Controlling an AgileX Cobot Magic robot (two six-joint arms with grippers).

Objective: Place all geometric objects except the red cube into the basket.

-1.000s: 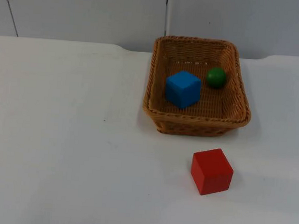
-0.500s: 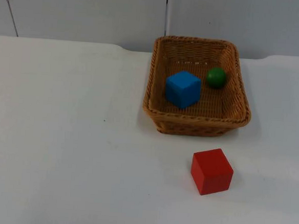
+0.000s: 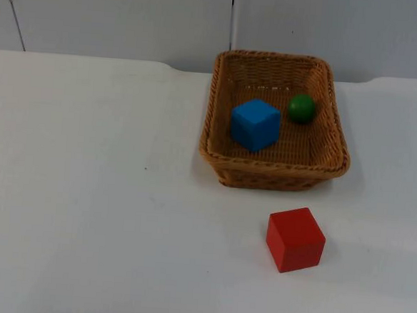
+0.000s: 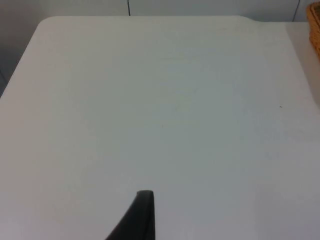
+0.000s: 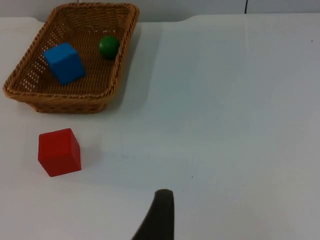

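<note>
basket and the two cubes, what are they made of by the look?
Basket: woven wicker or rattan-like strands, tan, matte; the weave shows in walls and rim. Blue cube and red cube: solid painted blocks, smooth, matte, crisp edges; probably wood, possibly plastic or foam.

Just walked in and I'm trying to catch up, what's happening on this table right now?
Nothing is being handled at the moment. The blue cube and the green ball already lie inside the wicker basket, apart from each other. The red cube sits on the white table in front of the basket, as the task wants. Both arms wait, pulled back over bare table, so the sorting looks finished.
</note>
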